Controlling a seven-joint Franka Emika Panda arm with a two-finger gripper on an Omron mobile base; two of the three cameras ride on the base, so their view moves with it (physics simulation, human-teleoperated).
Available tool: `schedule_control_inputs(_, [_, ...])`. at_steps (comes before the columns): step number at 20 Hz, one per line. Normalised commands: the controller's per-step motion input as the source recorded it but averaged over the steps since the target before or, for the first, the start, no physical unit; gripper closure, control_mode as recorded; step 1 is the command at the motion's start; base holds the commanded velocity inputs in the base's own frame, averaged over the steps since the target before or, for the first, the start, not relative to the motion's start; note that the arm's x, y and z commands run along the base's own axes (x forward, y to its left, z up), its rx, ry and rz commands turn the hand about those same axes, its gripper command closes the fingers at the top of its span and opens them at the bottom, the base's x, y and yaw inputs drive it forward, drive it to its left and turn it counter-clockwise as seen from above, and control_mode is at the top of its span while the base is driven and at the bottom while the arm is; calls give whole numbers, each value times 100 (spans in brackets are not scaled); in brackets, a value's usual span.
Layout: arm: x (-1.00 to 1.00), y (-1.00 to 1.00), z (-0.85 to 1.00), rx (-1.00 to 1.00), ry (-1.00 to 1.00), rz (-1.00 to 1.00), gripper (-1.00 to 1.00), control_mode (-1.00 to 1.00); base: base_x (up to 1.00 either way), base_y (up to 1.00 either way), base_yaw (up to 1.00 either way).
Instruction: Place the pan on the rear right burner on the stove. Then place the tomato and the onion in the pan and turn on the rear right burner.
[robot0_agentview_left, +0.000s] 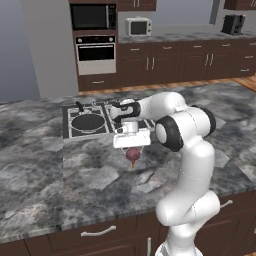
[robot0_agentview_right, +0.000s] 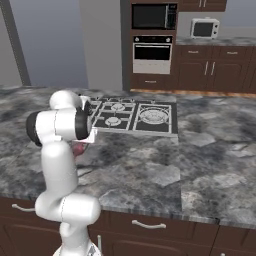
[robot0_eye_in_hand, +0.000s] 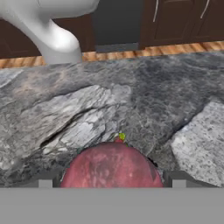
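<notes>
- The dull maroon-pink ball-shaped onion (robot0_eye_in_hand: 112, 164) with a small pointed tip is held above the grey marbled stone counter (robot0_agentview_left: 90, 180), in front of the steel-grey stove (robot0_agentview_left: 70, 131).
- The white arm's two-finger gripper (robot0_agentview_left: 132, 150) hangs over it, fingers spread on either side of the onion, clamping it.
- The onion looks firm, light, smooth and prone to roll; gripping across its widest middle seems safest.
- The dark round pan (robot0_agentview_left: 88, 121) sits on a stove burner.
</notes>
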Motion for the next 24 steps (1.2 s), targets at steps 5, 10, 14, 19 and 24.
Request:
schedule_control_inputs(5, [-20, -51, 81, 0, 0, 0, 100, -100, 0, 0, 0])
schedule_control_inputs(10, [-60, -68, 72, 4, 0, 3, 100, -100, 0, 0, 0])
schedule_control_inputs(14, [-69, -58, 57, 8, 0, 5, 100, -100, 0, 0, 0])
schedule_control_inputs(19, [-77, -48, 38, 6, 0, 6, 100, -100, 0, 0, 0])
schedule_control_inputs(24, [-67, -33, 20, 5, -2, 5, 100, -100, 0, 0, 0])
